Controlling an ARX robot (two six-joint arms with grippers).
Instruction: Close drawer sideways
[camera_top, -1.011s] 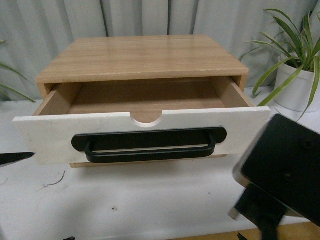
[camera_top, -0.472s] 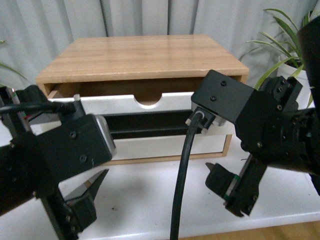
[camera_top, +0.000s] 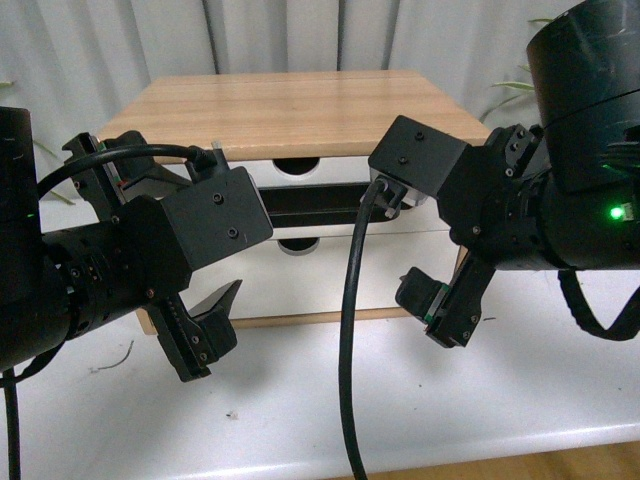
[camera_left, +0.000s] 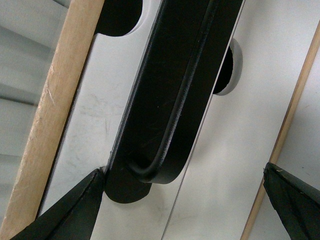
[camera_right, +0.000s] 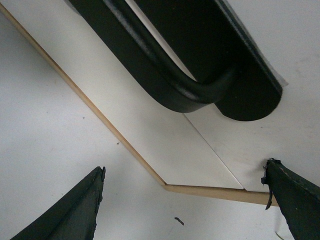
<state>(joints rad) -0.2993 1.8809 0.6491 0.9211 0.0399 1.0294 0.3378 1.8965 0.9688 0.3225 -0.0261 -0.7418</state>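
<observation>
The drawer (camera_top: 262, 179) has a white front, a half-round notch and a wide black bar handle (camera_top: 320, 205). It sits pushed in, about flush under the wooden cabinet top (camera_top: 300, 105). My left gripper (camera_top: 205, 330) is open and empty, low in front of the cabinet's left half. My right gripper (camera_top: 437, 308) is open and empty in front of the right half. In the left wrist view the handle (camera_left: 170, 100) lies just beyond my open left gripper (camera_left: 185, 200). In the right wrist view the handle's end (camera_right: 200, 75) shows above my open right gripper (camera_right: 185, 200).
A plain white drawer front (camera_top: 320, 280) without a handle sits below the drawer. The cabinet stands on a white table (camera_top: 300, 420). A black cable (camera_top: 350, 330) hangs from the right arm. Grey curtains hang behind, and plant leaves (camera_top: 510, 90) show at the right.
The drawer stood wide open a second ago, was partly in half a second ago and is now flush. Both arms have come into view in front of the cabinet.
</observation>
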